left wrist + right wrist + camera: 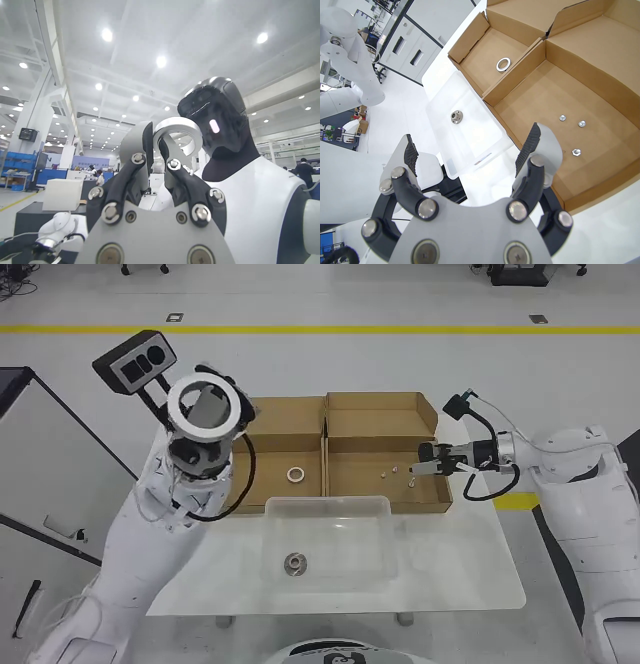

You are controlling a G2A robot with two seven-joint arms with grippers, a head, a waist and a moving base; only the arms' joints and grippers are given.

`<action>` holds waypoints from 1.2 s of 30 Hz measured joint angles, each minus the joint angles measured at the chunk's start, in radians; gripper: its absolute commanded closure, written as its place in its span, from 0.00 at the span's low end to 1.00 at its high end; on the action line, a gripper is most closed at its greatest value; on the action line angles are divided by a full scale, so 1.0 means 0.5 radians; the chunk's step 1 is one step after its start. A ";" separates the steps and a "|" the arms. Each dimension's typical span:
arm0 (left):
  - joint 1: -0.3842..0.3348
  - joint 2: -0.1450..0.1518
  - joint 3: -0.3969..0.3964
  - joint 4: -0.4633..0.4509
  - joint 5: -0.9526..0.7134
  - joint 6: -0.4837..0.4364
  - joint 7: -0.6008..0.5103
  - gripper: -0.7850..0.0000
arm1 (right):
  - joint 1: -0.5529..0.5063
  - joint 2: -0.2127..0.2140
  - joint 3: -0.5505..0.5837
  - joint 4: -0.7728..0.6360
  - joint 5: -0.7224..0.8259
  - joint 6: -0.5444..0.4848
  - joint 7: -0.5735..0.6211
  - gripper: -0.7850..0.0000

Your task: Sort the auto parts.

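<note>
My left gripper (pixel 156 147) is raised high above the table's left side, shut on the wall of a large silver ring (pixel 177 130); from above that ring (pixel 205 407) shows close to the camera. My right gripper (pixel 470 147) is open with nothing between its fingers, well above the right part of the right cardboard box (pixel 385 424). Three small bolts (pixel 581 123) lie in that box. A smaller silver ring (pixel 503 64) lies in the left box (pixel 270 444). A flanged metal bushing (pixel 296 563) sits in the clear bin (pixel 375 554).
The two open boxes stand side by side at the back of the white table (pixel 470 564), with the clear bin right in front of them. The box walls and upright flaps are below the right gripper (pixel 418 467). Bare table lies to the right of the bin.
</note>
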 measured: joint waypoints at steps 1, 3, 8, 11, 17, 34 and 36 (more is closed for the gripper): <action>0.008 -0.001 -0.007 0.023 0.041 0.000 -0.045 1.00 | 0.000 0.000 0.000 0.000 0.000 0.000 0.000 0.00; 0.014 0.000 -0.018 0.060 0.118 0.000 -0.126 1.00 | 0.000 0.000 0.000 0.000 0.000 0.000 0.000 0.00; 0.025 0.008 -0.039 0.097 0.241 0.015 -0.270 1.00 | 0.000 0.000 0.000 0.000 0.000 0.000 0.000 0.00; 0.030 0.010 -0.044 0.095 0.265 0.025 -0.309 1.00 | 0.000 0.000 0.000 0.000 0.000 0.000 0.000 0.00; 0.053 -0.010 -0.025 0.050 0.073 -0.001 -0.146 1.00 | 0.000 0.000 0.000 0.000 0.000 0.000 0.000 0.00; 0.058 -0.067 -0.030 -0.048 -0.157 0.000 -0.023 1.00 | 0.000 0.000 0.000 0.000 0.000 0.000 0.000 0.00; 0.058 -0.067 -0.030 -0.048 -0.157 0.000 -0.023 1.00 | 0.000 0.000 0.000 0.000 0.000 0.000 0.000 0.00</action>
